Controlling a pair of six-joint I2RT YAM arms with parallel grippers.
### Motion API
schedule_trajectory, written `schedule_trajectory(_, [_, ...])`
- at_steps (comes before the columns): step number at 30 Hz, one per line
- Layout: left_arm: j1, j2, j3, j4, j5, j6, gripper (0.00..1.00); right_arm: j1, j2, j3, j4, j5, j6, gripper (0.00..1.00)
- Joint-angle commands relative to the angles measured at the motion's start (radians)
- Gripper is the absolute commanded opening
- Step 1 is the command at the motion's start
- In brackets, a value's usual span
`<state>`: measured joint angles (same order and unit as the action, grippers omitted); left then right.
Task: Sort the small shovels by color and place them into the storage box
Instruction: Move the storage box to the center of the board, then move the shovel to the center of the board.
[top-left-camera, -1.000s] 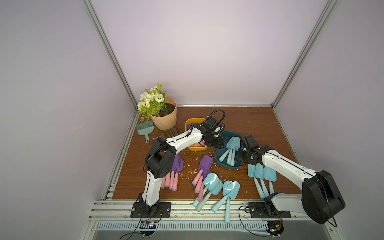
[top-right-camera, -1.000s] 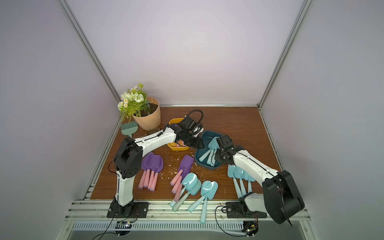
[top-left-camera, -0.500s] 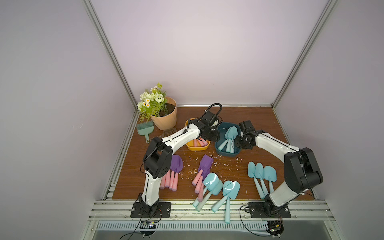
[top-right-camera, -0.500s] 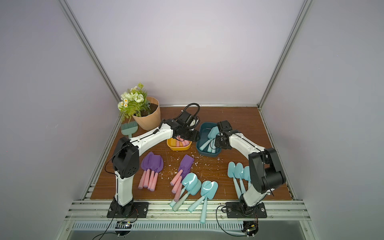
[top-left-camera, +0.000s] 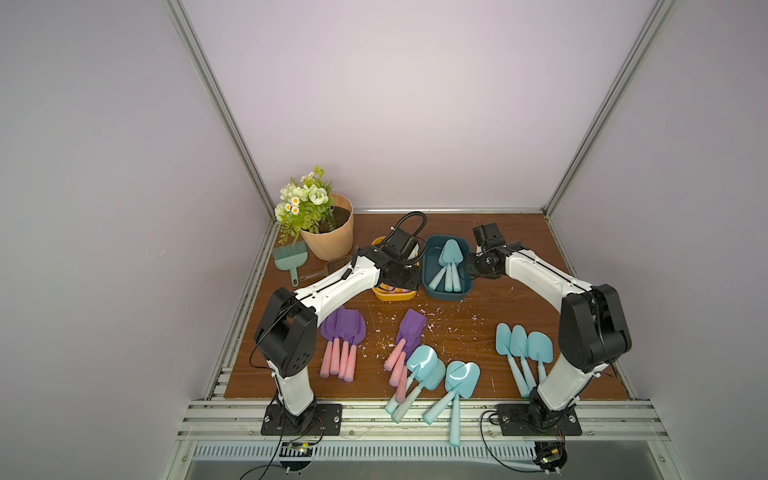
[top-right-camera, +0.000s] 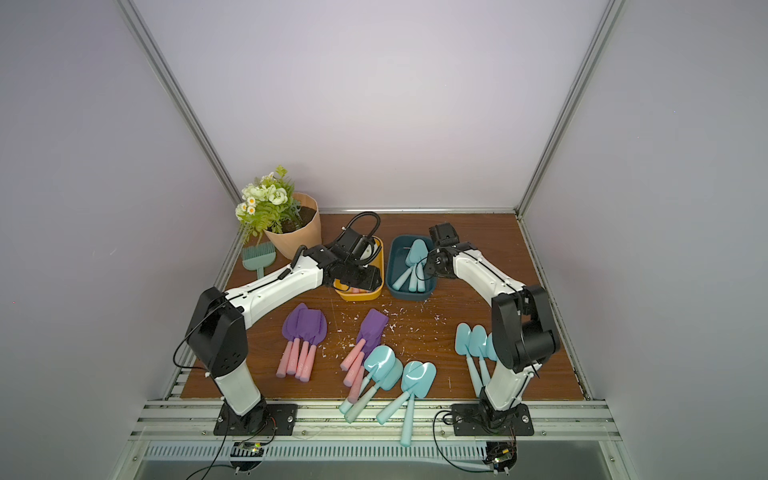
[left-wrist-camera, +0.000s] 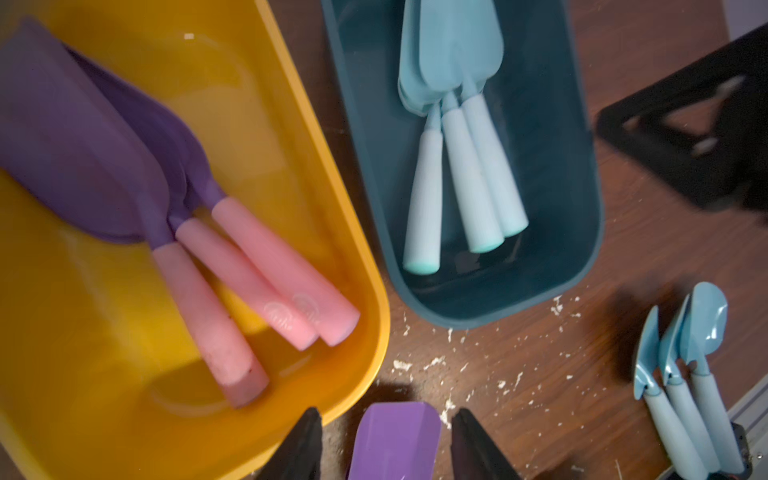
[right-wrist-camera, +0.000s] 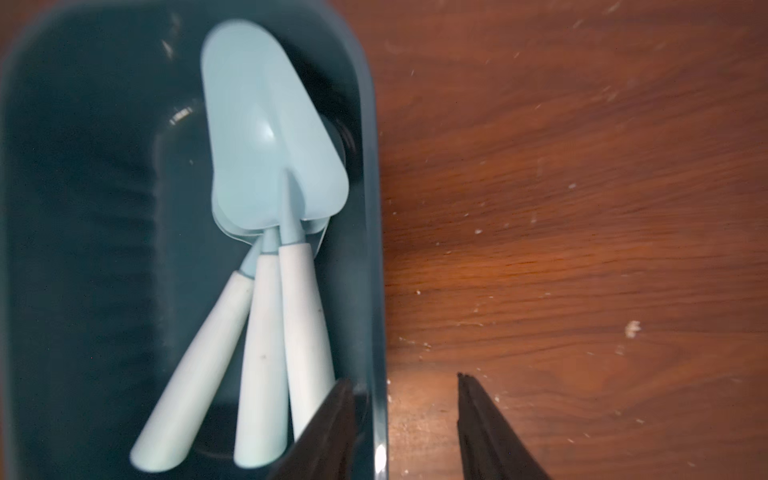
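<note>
Three light blue small shovels (right-wrist-camera: 266, 145) lie stacked in the teal storage box (right-wrist-camera: 370, 166). My right gripper (right-wrist-camera: 402, 378) is open and empty, one finger inside the box's rim and one outside. Three purple small shovels (left-wrist-camera: 104, 145) with pink handles lie in the yellow storage box (left-wrist-camera: 332, 166). My left gripper (left-wrist-camera: 385, 415) hangs open and empty above that box's near end (top-left-camera: 392, 296). The purple blade seen between its fingers lies on the table below. More purple shovels (top-left-camera: 343, 328) and light blue shovels (top-left-camera: 523, 340) lie on the table in both top views.
A flower pot (top-left-camera: 328, 232) stands at the back left, with a green brush (top-left-camera: 291, 257) and a brown scoop (top-left-camera: 332, 266) beside it. White crumbs (top-left-camera: 432, 324) are scattered mid-table. Loose light blue shovels (top-left-camera: 461, 376) reach over the table's front edge.
My right gripper moved the teal box by its rim toward the back, with the three shovels in it, then opened and let the rim go. My left arm shifted slightly over the yellow box.
</note>
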<state>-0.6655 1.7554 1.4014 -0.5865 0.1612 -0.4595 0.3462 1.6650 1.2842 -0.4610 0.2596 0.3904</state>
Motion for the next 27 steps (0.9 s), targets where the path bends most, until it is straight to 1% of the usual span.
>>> schedule_trajectory(1, [0.006, -0.047, -0.052, -0.004, -0.036, -0.01, 0.53, 0.03, -0.194, 0.019, -0.073, 0.084, 0.002, 0.46])
schedule_trajectory(4, [0.006, -0.078, -0.09, 0.017, -0.04, -0.023, 0.53, 0.099, -0.306, -0.032, -0.177, 0.065, 0.079, 0.45])
schedule_trajectory(6, [0.007, -0.094, -0.105, 0.036, -0.038, -0.035, 0.53, 0.18, -0.364, -0.092, -0.258, 0.075, 0.165, 0.45])
schedule_trajectory(10, [0.007, -0.103, -0.11, 0.06, -0.035, -0.053, 0.53, 0.386, -0.48, -0.263, -0.39, 0.102, 0.436, 0.45])
schedule_trajectory(13, [0.007, -0.097, -0.1, 0.069, -0.029, -0.056, 0.53, 0.507, -0.534, -0.357, -0.447, 0.091, 0.591, 0.44])
schedule_trajectory(16, [0.007, -0.081, -0.09, 0.067, -0.02, -0.046, 0.53, 0.602, -0.552, -0.415, -0.466, 0.043, 0.674, 0.44])
schedule_trajectory(20, [0.008, -0.062, -0.078, 0.067, -0.006, -0.033, 0.53, 0.676, -0.537, -0.481, -0.476, -0.001, 0.729, 0.45])
schedule_trajectory(22, [0.009, -0.051, -0.072, 0.068, 0.001, -0.028, 0.53, 0.685, -0.545, -0.536, -0.429, -0.042, 0.739, 0.45])
schedule_trajectory(25, [0.009, -0.036, -0.065, 0.068, 0.017, -0.027, 0.53, 0.686, -0.601, -0.622, -0.305, -0.13, 0.746, 0.45])
schedule_trajectory(27, [0.009, -0.031, -0.064, 0.067, 0.022, -0.028, 0.53, 0.685, -0.63, -0.666, -0.274, -0.166, 0.766, 0.45])
